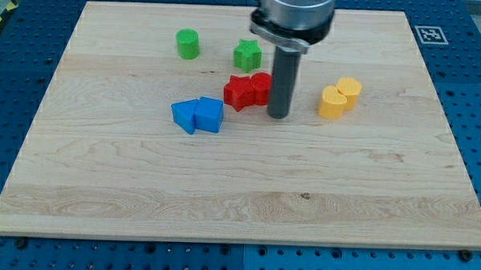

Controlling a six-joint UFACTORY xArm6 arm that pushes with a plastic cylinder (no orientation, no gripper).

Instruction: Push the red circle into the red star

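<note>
My tip [278, 115], a bare rod with no fingers to open or close, sits just right of the red circle [261, 87], which already touches the red star [239, 93] on its left

Your arm enters from the view's top edge, a little right of centre, and only its last section shows: a wide grey cylindrical housing [294, 13] with a dark collar beneath it. From that collar the straight dark rod [283, 76] hangs upright, with no visible tilt. Taking the red circle [260, 88] as the landmark, your tip [278, 115] sits down at the board's surface just to the circle's right and slightly toward the view's bottom, the rod's side touching or almost touching the circle.
</note>
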